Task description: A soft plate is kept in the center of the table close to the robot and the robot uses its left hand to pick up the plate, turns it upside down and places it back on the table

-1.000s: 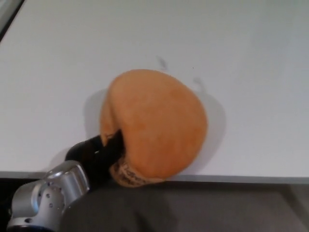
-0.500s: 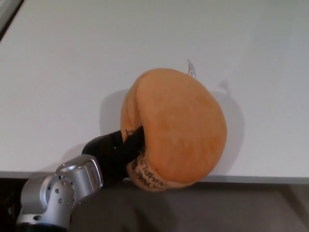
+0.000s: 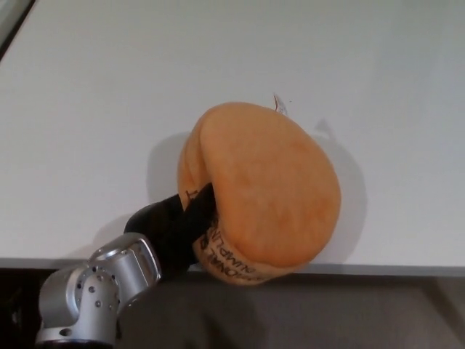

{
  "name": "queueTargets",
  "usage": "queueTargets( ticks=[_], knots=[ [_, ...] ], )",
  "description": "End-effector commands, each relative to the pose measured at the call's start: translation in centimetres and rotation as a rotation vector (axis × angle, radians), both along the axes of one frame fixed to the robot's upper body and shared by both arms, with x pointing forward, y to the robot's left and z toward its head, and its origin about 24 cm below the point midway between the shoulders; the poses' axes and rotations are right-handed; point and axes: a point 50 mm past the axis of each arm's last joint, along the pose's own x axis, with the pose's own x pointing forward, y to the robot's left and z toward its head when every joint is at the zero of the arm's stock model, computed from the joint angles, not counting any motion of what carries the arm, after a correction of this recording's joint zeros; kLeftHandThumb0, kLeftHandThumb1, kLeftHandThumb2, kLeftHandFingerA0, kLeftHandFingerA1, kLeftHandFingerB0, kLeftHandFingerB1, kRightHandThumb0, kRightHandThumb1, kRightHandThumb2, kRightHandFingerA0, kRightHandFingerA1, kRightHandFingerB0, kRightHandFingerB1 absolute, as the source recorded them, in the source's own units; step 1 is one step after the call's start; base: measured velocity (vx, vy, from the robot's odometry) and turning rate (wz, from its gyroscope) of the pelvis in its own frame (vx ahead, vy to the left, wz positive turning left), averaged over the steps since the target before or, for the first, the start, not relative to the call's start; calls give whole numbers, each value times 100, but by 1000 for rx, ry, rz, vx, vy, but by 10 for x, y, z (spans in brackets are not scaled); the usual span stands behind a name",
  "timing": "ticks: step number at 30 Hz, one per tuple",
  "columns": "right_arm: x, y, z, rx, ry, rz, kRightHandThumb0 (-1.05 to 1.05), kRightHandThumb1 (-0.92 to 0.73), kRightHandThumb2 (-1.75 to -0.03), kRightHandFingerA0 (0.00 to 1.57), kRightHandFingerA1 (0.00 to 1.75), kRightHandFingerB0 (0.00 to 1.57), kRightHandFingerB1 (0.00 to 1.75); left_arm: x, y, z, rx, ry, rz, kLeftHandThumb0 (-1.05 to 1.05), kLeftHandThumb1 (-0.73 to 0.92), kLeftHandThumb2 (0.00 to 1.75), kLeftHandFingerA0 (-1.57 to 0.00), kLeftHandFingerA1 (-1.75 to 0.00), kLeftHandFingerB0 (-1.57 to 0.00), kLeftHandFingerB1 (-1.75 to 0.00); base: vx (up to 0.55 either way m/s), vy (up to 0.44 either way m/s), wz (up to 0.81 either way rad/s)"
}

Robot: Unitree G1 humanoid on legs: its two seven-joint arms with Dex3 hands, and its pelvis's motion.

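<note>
The soft orange plate [image 3: 265, 189] is held up over the near part of the white table [image 3: 109, 94], tilted so its rounded underside faces me. Black lettering runs along its lower rim. A small white tag sticks out at its far edge. My left hand [image 3: 178, 225] comes in from the lower left and is shut on the plate's left rim, one black finger tucked into the fold. The silver wrist [image 3: 94, 291] shows below it. The plate casts a shadow on the table beneath. My right hand does not show.
The table's front edge [image 3: 378, 267] runs across the bottom of the view, with dark grey floor or body below it. A dark strip marks the table's far left corner [image 3: 11, 25].
My left hand has carried the plate to the right and turned it further; in the last half second it only shifted slightly. The white tag has come into sight at the far edge.
</note>
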Motion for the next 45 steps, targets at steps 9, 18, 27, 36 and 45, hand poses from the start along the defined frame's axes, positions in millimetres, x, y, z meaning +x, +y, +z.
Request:
queueTargets(
  ticks=[9, 18, 27, 36, 45],
  knots=[
    [2, -4, 1, -21, 3, -4, -73, -92, -75, 29, 46, 6, 21, 1, 9, -2, 41, 12, 147, -45, 83, 69, -84, -174, -71, -151, 0, 0, 0],
    [1, -3, 2, -9, 9, -4, -73, -92, -76, 25, 45, 4, 20, 4, 13, 4, 92, 16, 204, -47, 85, 66, -64, -169, -56, -148, 0, 0, 0],
    [1, -3, 1, 1, 9, -9, -75, -92, -75, 24, 44, 5, 21, 0, 17, 10, 118, -56, 14, -100, 79, 115, 0, -19, 0, -8, 0, 0, 0],
    [0, -4, 1, 14, 12, -7, -80, -92, -73, 23, 43, 5, 20, 2, 25, 20, 163, -79, -104, -102, 74, 106, 0, -20, 0, 0, 0, 0, 0],
    [0, -6, -1, 22, 5, -10, -81, -92, -73, 24, 42, 5, 20, 5, 27, 27, 177, -86, -148, -104, 88, 69, 0, 0, 0, 0, 0, 0, 0]
  ],
)
